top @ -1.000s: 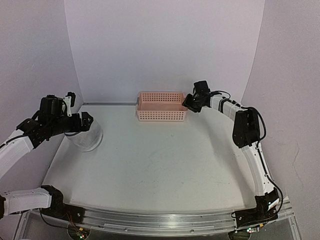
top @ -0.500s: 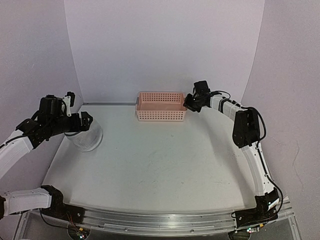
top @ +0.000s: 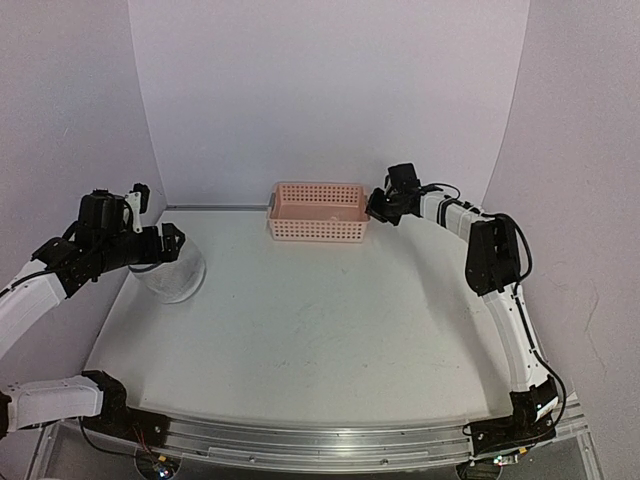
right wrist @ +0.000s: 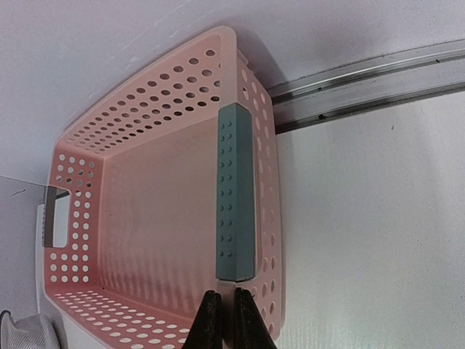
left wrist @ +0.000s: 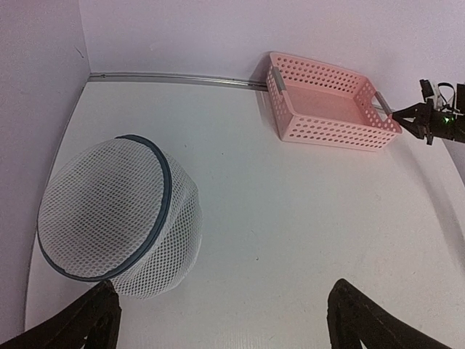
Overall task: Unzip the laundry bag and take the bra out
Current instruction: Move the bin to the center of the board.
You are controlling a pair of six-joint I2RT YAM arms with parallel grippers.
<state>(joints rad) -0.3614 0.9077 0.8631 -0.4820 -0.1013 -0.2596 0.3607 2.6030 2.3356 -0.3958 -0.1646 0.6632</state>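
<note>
High rear top view and close left wrist view share laundry bag (top: 172,278), basket (top: 318,230).

The basket (left wrist: 334,131) is salmon pink, pierced with rows of round holes; its handle grip (right wrist: 235,193) is grey-green and dotted. Well apart from the basket, the laundry bag (left wrist: 109,211) is white mesh with a slate-blue rim (left wrist: 168,187). The table (top: 320,330) beneath is off-white.

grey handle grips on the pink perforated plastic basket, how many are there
2. One grey handle grip caps the pink perforated plastic basket's end wall nearest the right wrist camera; the other is on the opposite end wall. None seems hidden.
</note>
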